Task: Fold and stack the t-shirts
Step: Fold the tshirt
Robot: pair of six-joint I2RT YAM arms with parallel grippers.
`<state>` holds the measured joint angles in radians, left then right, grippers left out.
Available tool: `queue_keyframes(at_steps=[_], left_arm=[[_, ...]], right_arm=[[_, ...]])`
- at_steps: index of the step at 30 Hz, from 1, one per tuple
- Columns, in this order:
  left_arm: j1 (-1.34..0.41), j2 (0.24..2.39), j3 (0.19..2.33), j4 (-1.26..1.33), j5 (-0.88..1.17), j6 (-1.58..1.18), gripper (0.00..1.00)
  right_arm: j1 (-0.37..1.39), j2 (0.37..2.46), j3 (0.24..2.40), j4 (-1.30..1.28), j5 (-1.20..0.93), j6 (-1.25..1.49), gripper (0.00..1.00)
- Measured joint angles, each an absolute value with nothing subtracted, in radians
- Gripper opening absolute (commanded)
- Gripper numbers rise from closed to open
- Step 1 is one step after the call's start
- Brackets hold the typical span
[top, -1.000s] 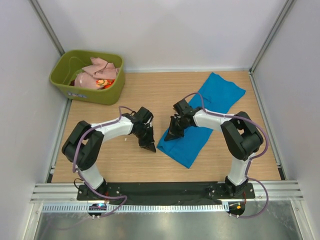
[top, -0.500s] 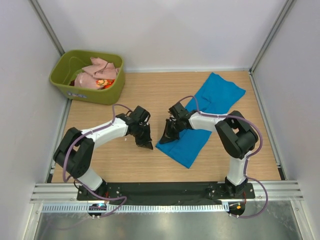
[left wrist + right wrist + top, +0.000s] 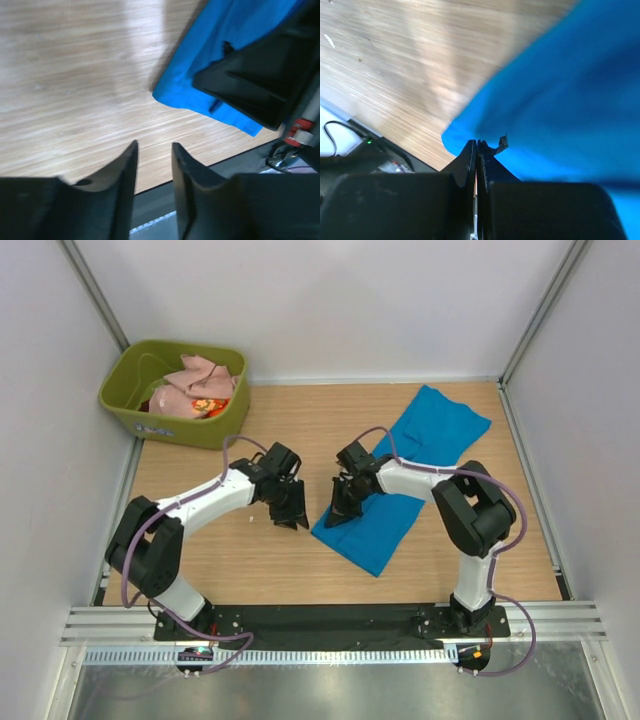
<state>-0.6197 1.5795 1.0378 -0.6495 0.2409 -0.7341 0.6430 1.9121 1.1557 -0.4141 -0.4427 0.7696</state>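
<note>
Overhead view of a wooden table (image 3: 250,565) with two robot arms reaching inward from the near edge. The right gripper (image 3: 338,518) has its two fingers pressed tightly together, just over the left edge of a bright blue t-shirt (image 3: 437,435). In its wrist view the closed fingertips (image 3: 476,148) meet right at the hem, and the blue cloth fills the frame beyond and to the right of them. From this gripper the shirt runs in a long, flattened diagonal band away toward the far right corner of the table, with its near end lying just behind and to the right of the gripper. The left gripper (image 3: 293,521) hangs low over bare wood just to the left of the right gripper, and the two do not touch. Its fingers stand parted with a narrow gap and hold nothing. In its wrist view the shirt's corner lies ahead and to the right of its fingers (image 3: 126,167). Well beyond the left gripper, in the far left corner, sits an olive-green plastic tub (image 3: 215,430). It holds a crumpled pale pink t-shirt (image 3: 195,375) and a partly hidden red-orange patterned t-shirt (image 3: 208,406).
</note>
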Motion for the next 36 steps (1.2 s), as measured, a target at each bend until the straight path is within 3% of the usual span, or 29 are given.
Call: queue_keyframes(at_steps=[3,7,16,22,31,36], left_arm=[[-0.620,1.607,1.083,-0.657,0.234,-0.698,0.48],[-0.620,1.696,1.169,-0.654,0.233,-0.653,0.56],[-0.620,1.900,1.285,-0.660,0.236,-0.546,0.58],[-0.620,1.948,1.325,-0.670,0.260,-0.504,0.56],[-0.628,1.964,1.320,-0.659,0.316,-0.491,0.29],[-0.630,1.953,1.268,-0.626,0.348,-0.511,0.02]], right_arm=[[0.613,1.832,1.160,-0.511,-0.380,0.725,0.09],[0.512,1.723,1.191,-0.625,-0.276,0.667,0.27],[0.308,1.805,1.542,-0.818,0.143,0.539,0.64],[0.205,2.033,1.803,-0.830,0.306,0.493,0.75],[0.127,2.429,2.185,-0.812,0.400,0.416,0.75],[0.130,2.523,2.265,-0.790,0.364,0.379,0.71]])
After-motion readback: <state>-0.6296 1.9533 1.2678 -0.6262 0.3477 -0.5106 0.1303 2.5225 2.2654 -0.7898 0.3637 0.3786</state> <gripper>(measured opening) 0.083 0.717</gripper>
